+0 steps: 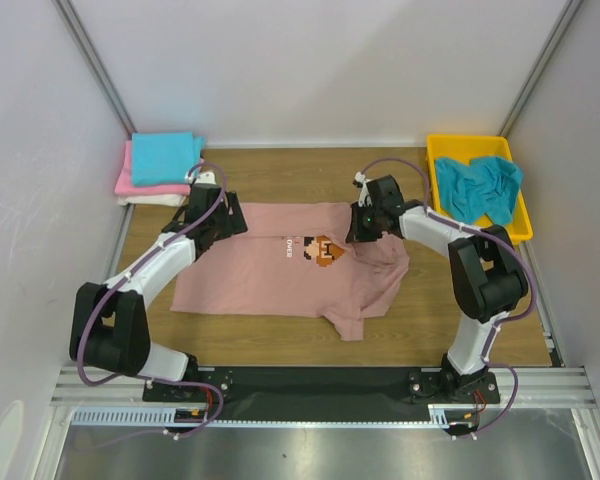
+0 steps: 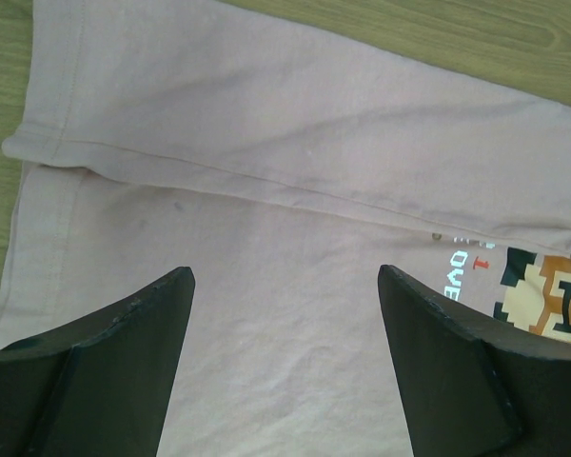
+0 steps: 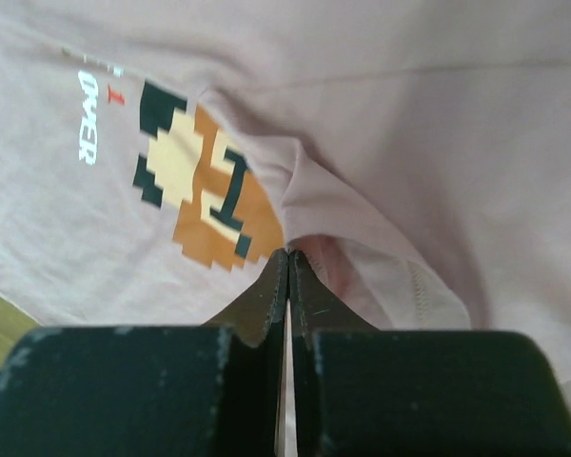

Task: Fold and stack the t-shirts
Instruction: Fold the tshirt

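T-shirt [image 1: 265,280] of soft, creased dusty-pink cloth

The left arm [image 1: 150,265] is reaching forward and inward, elbow bending out to the left. Its gripper [image 2: 285,286] is pointing down, jaws standing wide apart and gripping nothing. The right arm [image 1: 480,270] is folding at the elbow and stretching its forearm leftward. Its gripper [image 3: 287,255] is pressing its fingers fully together, pinching a fold of the shirt [image 3: 438,143].
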